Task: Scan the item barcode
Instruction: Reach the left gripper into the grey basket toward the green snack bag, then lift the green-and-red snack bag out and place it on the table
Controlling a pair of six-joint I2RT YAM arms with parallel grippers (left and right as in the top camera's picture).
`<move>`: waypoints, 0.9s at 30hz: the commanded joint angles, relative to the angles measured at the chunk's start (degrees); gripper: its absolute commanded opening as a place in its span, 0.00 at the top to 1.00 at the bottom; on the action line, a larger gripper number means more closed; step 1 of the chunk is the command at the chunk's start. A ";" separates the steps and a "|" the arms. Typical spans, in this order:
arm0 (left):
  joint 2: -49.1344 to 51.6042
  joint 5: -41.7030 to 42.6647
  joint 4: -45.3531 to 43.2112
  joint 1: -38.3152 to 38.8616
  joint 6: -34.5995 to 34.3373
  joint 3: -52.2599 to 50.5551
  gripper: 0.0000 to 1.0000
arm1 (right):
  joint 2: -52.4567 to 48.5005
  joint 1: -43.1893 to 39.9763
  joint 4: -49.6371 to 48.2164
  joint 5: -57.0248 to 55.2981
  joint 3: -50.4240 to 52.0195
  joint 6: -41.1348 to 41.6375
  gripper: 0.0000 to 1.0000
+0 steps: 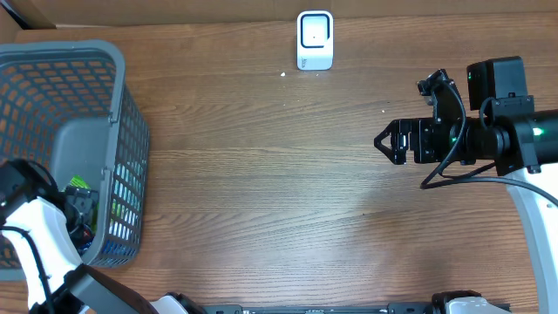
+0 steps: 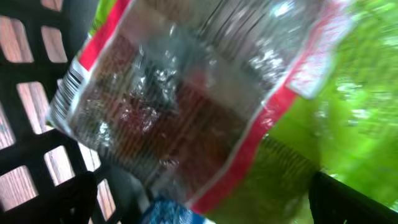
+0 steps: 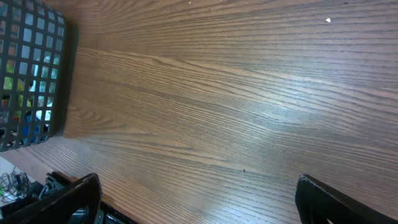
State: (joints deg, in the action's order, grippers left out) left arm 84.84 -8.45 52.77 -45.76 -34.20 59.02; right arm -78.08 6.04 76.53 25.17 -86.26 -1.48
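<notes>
Your left tool (image 2: 205,208) is down inside the grey mesh basket (image 1: 131,166) at the near left of the worktop (image 1: 261,183). Its jaws stand wide apart: in its wrist view one dark finger (image 2: 59,202) sits at the lower left corner and the other at the lower right, with nothing pinched between them. Just beyond them lies the item to scan, a partly clear packet (image 2: 174,118) with a red border and dark, grainy contents, crinkled and glinting, tilted across the frame. You cannot tell from this view whether the fingers touch it. Its barcode (image 2: 67,93) is a white strip of black lines on the packet's left end, facing the camera, close against the basket's wall. The packet's right side is green, and a blue item (image 2: 168,214) peeks out at its lower edge. The picture is too blurred to read any print. From overhead only scraps of green and blue show through the mesh. The small white scanner (image 1: 315,39) stands at the far edge of the worktop, about centre, well apart from the basket. Your right tool (image 1: 384,142) hovers over bare wood on the right side, pointing left toward the basket, jaws fully apart and holding nothing — its wrist view shows just wood grain between its fingers, with the basket at the left of that view.
</notes>
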 commanded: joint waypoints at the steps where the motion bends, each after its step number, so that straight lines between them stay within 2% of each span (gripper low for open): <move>1: 4.37 -3.37 -2.60 0.00 -0.76 -2.89 0.00 | 0.17 0.28 -0.11 0.39 -1.44 -0.26 0.00; 3: 6.97 -3.32 -3.32 0.04 -0.74 -2.91 0.16 | 0.17 0.28 -0.11 0.37 -1.44 -0.28 0.00; 4: 7.87 -3.26 -3.41 0.02 -0.74 -2.91 0.28 | 0.17 0.28 -0.11 0.37 -1.44 -0.42 0.00; 7: 8.76 -2.19 -3.41 0.02 -0.52 -2.91 0.49 | 0.17 0.28 0.04 -0.20 -1.44 -0.44 0.00; 8: 8.66 -1.95 -3.32 0.02 -0.50 -2.73 0.63 | 0.17 0.28 0.13 -0.52 -1.44 -0.44 0.00; 9: 8.37 -1.44 -3.13 0.02 0.09 -2.32 0.86 | 0.15 0.28 0.13 -0.70 -1.44 -0.44 0.00; 10: 8.00 0.46 -3.04 0.02 2.19 -1.70 0.96 | 0.17 0.28 0.09 -0.70 -1.44 -0.44 0.00; 13: 6.67 8.37 -0.63 0.02 9.86 2.78 0.96 | 0.17 0.28 0.04 -0.68 -1.44 -0.42 0.00; 17: 4.02 13.09 10.23 0.09 12.94 17.73 0.96 | 0.17 0.28 0.07 -0.66 -1.44 -0.42 0.00; 22: 0.66 13.99 20.55 1.29 16.37 32.83 0.96 | 0.17 0.28 0.00 -0.66 -1.44 -0.42 0.00; 27: -5.09 30.29 23.52 7.48 29.40 42.73 0.96 | 0.17 0.28 -0.13 -0.66 -1.44 -0.42 0.00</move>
State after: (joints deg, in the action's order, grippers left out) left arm 84.79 8.84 76.14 -42.96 -15.81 95.68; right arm -78.08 6.04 76.60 24.62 -86.26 -1.50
